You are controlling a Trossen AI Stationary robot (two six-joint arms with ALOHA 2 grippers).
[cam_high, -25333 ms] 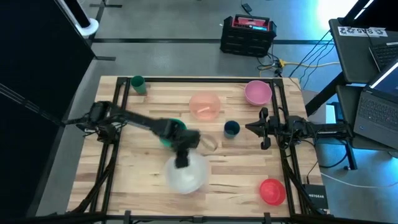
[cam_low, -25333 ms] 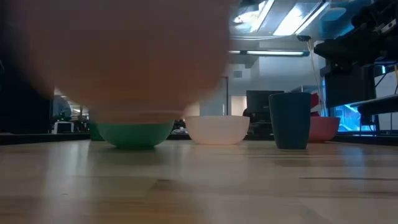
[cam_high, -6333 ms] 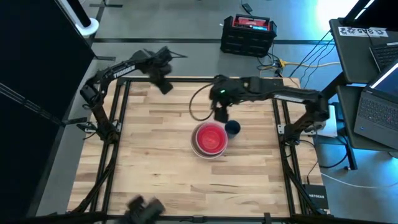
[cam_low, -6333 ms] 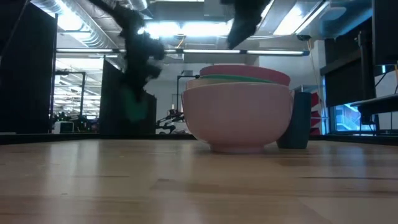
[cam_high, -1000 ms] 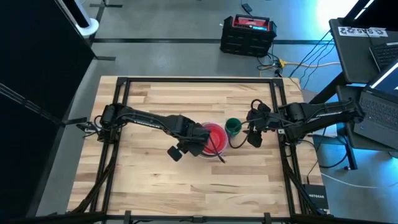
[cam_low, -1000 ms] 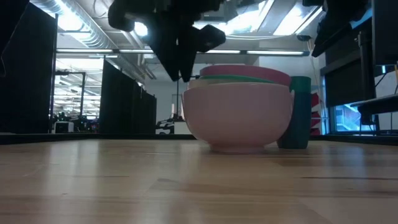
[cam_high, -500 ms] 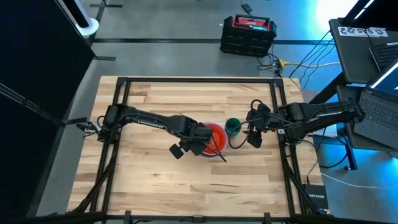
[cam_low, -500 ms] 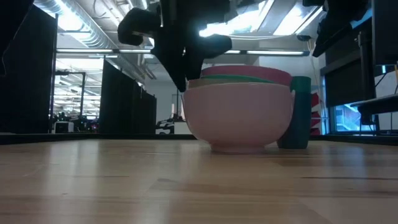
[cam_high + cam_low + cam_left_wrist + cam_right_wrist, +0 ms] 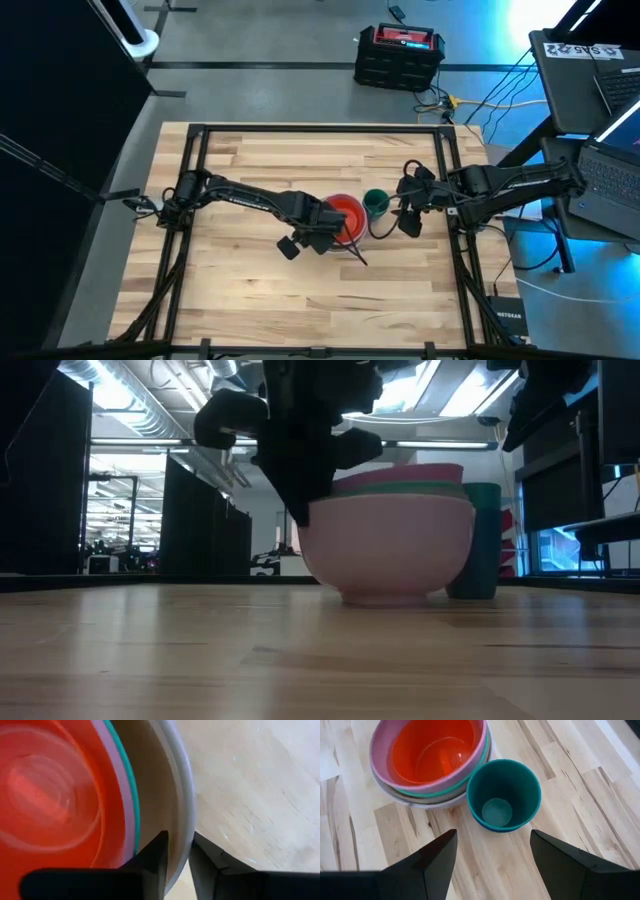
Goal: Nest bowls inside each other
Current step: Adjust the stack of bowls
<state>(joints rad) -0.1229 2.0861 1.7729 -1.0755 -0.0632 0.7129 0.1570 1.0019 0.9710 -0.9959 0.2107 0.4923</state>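
Observation:
The bowls stand nested in one stack point(image 9: 346, 216) at mid-table: red-orange point(image 9: 437, 750) innermost, then pink, green, pale peach and white point(image 9: 186, 795) outermost. My left gripper point(image 9: 177, 845) comes down on the stack's near-left rim point(image 9: 305, 510) and is shut on it. A teal cup point(image 9: 504, 795) stands just right of the stack, seated in a dark blue cup. My right gripper point(image 9: 492, 840) hangs open above and right of the cup point(image 9: 375, 203), touching nothing. My left gripper pinches the stack's outer rim point(image 9: 189, 832) at its near-left side. One finger point(image 9: 156, 854) is inside, on the peach wall, and the other point(image 9: 202, 860) is outside the white bowl. The fingers point steeply down from above. The stack rests on the table.
Black frame rails point(image 9: 190, 190) run along the table's left and right sides, and the right arm point(image 9: 500, 185) reaches in over the right rail. Bare wood point(image 9: 300, 310) lies between the stack and the near edge, and more point(image 9: 300, 155) toward the far edge.
My left gripper has moved a little toward the table's right edge, onto the stack's near-left rim. The stack has shifted slightly toward the right edge, and its inner bowls now sit a little tilted.

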